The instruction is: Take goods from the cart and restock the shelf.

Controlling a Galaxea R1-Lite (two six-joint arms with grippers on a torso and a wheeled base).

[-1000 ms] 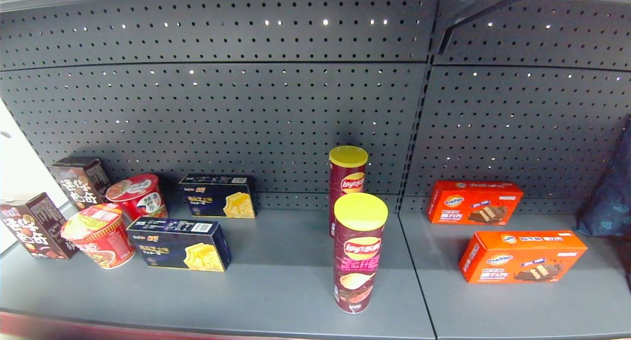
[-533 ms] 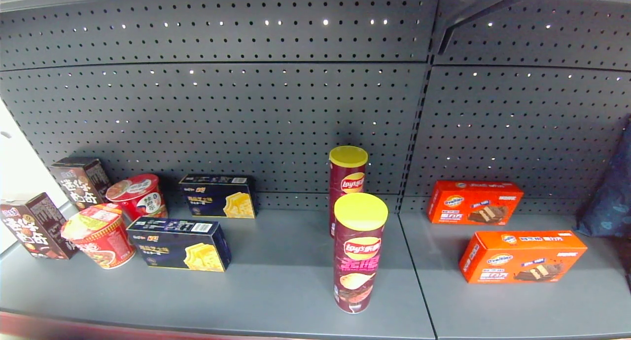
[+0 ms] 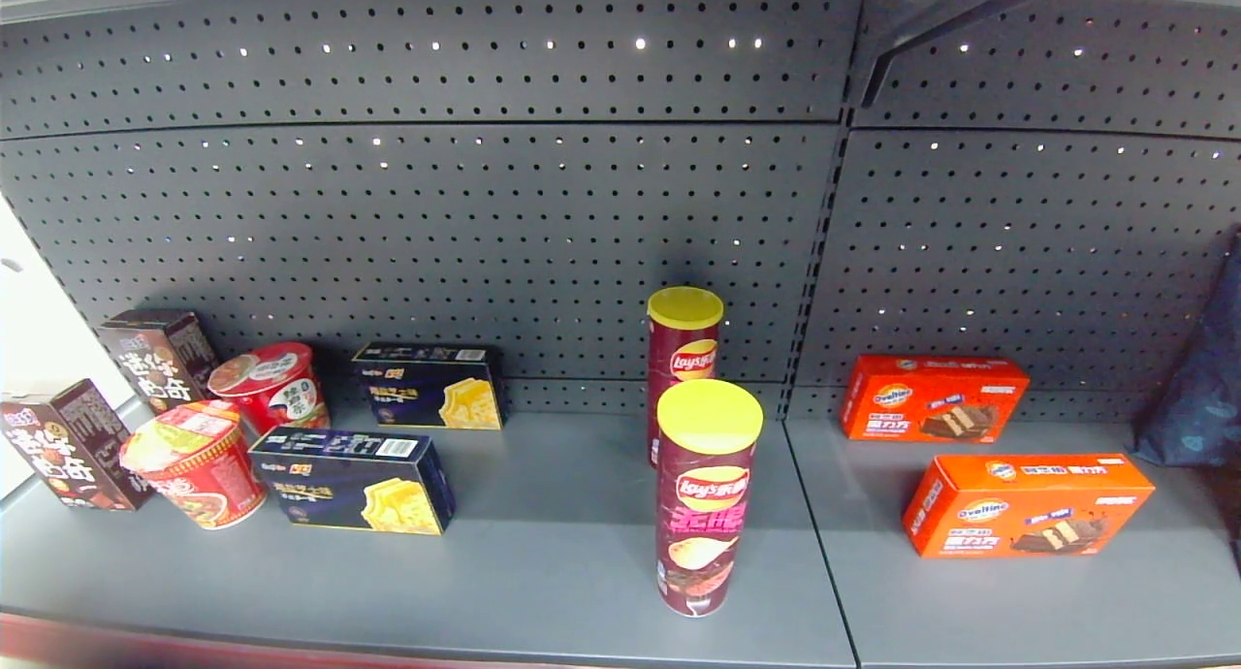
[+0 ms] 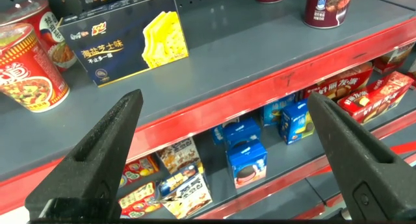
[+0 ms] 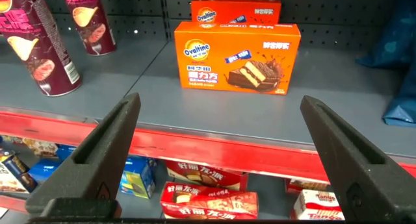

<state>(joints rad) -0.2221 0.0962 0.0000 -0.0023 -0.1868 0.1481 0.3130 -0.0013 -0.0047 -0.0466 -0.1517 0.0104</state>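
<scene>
On the grey shelf (image 3: 562, 562) stand two maroon chip cans with yellow lids, the front can (image 3: 706, 499) and the back can (image 3: 684, 364). Two orange boxes (image 3: 1028, 504) lie on the right section. Dark blue cracker boxes (image 3: 354, 480), red noodle cups (image 3: 199, 465) and brown boxes (image 3: 63, 446) fill the left. My left gripper (image 4: 224, 152) is open below the shelf's front edge, facing the near blue box (image 4: 127, 39). My right gripper (image 5: 221, 152) is open, facing the near orange box (image 5: 237, 58) with nothing between its fingers.
A red strip runs along the shelf's front lip (image 5: 214, 146). A lower shelf holds blue cartons (image 4: 247, 159) and red packets (image 5: 208, 201). A dark blue bag (image 3: 1197, 388) leans at the far right. Perforated back panels (image 3: 436, 223) rise behind the goods.
</scene>
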